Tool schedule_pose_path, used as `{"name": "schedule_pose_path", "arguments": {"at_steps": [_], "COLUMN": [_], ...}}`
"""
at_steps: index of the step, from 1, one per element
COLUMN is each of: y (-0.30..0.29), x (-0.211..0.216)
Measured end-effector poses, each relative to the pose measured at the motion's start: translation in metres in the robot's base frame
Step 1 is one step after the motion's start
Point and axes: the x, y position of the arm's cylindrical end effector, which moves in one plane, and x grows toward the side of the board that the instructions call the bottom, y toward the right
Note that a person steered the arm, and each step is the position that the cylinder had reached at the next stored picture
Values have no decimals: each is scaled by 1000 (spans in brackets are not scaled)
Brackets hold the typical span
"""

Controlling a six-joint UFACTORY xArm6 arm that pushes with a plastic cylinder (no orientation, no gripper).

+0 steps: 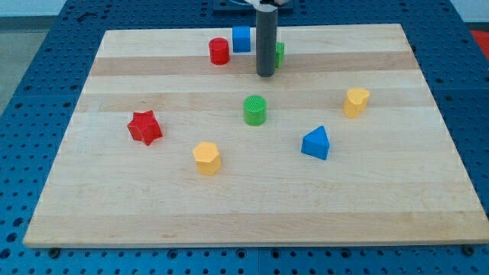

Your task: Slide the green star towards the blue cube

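Hiding most of the green star (pixel 280 53), my tip (pixel 265 74)

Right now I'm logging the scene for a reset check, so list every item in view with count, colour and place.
blue cube: 1, blue, top centre
red cylinder: 1, red, left of blue cube
green star: 1, green, mostly hidden behind rod
green cylinder: 1, green, centre
red star: 1, red, left
yellow blocks: 2, yellow, right, bottom centre
blue wedge: 1, blue, right of centre
wooden board: 1, tan
my tip: 1, dark, beside green star
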Motion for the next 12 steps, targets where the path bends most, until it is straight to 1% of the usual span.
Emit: {"name": "schedule_pose_path", "arguments": {"at_steps": [1,2,3,4,5,10,12], "y": [1,3,40,56,56,34,30], "x": [-11,-11,-1,-2,-29,-35,-44]}}
